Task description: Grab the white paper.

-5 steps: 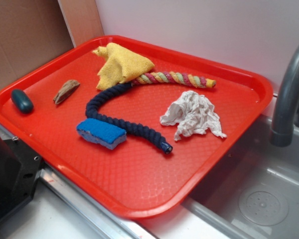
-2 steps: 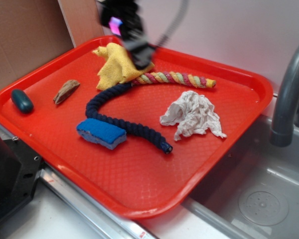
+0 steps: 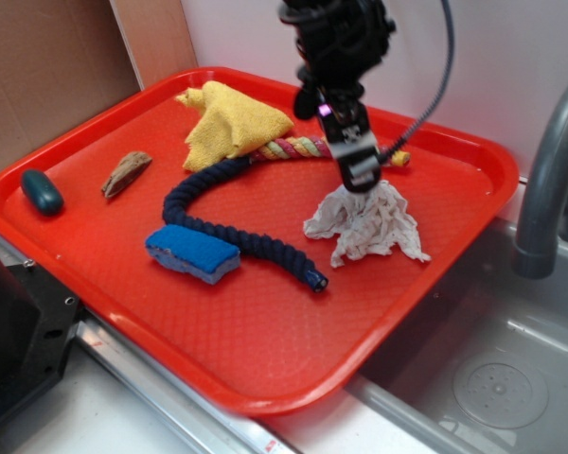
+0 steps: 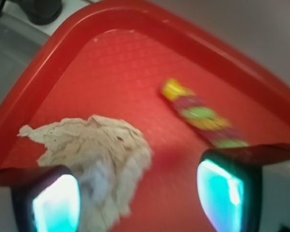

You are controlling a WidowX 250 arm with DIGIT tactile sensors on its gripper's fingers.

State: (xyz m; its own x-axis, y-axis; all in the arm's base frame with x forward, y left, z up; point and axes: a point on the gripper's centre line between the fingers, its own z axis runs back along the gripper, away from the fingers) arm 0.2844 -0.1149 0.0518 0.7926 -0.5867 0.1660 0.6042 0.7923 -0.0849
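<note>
The white paper (image 3: 369, 225) is a crumpled off-white wad lying on the right part of the red tray (image 3: 265, 350). My gripper (image 3: 362, 180) hangs just above the wad's far edge, coming down from the back. In the wrist view the white paper (image 4: 96, 154) lies below, reaching in beside the left finger (image 4: 53, 203), while red tray floor shows before the right finger (image 4: 222, 191). The gripper (image 4: 137, 198) is open, its jaws wide apart with nothing gripped between them.
A striped rope (image 3: 293, 147) runs behind the paper, a yellow cloth (image 3: 229, 121) beside it. A dark blue rope (image 3: 227, 222), blue sponge (image 3: 193, 253), brown piece (image 3: 126, 173) and dark green pebble (image 3: 42, 191) lie to the left. A grey faucet (image 3: 549, 180) and sink (image 3: 492, 378) stand to the right.
The arm came into view from the top, then swept from over the yellow cloth rightward and down to just above the white paper. Nothing on the tray has shifted.
</note>
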